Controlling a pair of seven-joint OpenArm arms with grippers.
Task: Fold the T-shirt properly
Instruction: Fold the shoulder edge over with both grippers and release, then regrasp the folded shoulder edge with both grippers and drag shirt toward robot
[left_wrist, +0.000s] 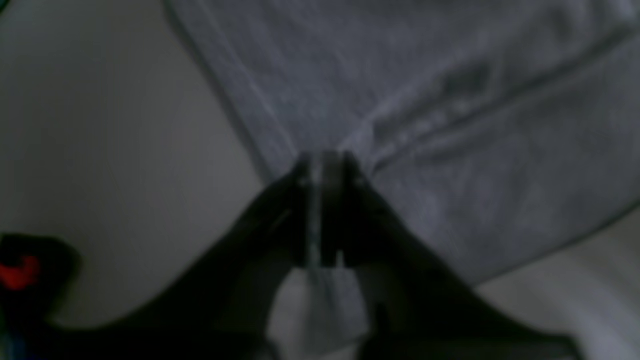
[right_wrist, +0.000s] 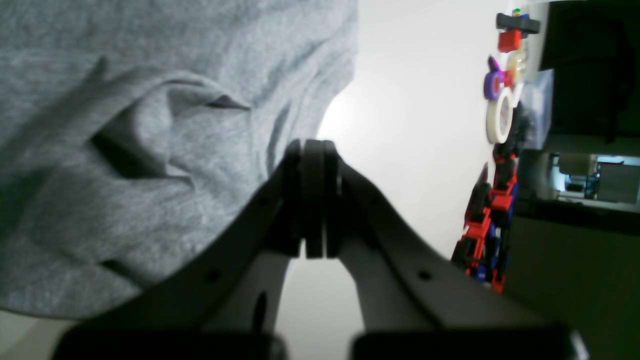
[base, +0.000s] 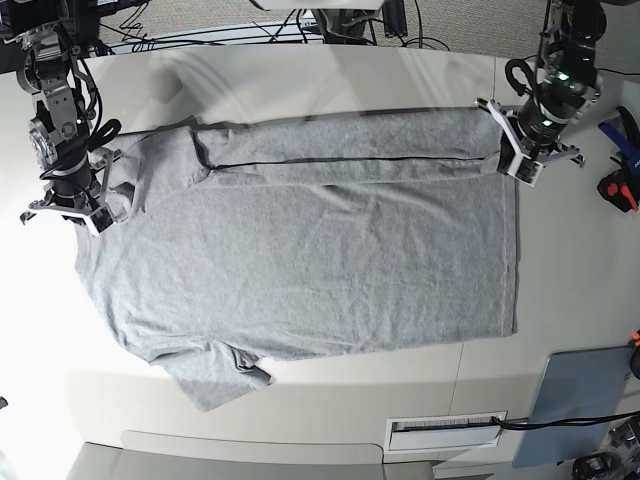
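Spread over the middle of a white table (base: 300, 80): the grey T-shirt (base: 300, 240), plain side up, collar end toward 9 o'clock and hem toward 3 o'clock in the base view, with its 12 o'clock edge turned over in a long narrow fold and one sleeve sticking out toward 7 o'clock. No lettering, brand or label readable anywhere on the cloth. At 10 o'clock, at the shoulder edge of the shirt: the right gripper (base: 90, 190), jaws pressed together; in its wrist view, pads closed flat just beside the bunched grey fabric, with no cloth clearly seen between them. At 2 o'clock, at the hem corner: the left gripper (base: 515, 150), jaws also fully closed; wrist view dark and blurred, so impossible to tell if fabric is pinched there. Toward 5 o'clock, near the table edge: a grey-blue flat pad (base: 575, 405), and beside it a white slotted plate (base: 445, 427), print on it too small to read. At 3 o'clock, apart from the shirt: a small red and black tool (base: 618, 190). At the table's far side in the right wrist view: a roll of white tape (right_wrist: 500, 116) among small coloured parts.
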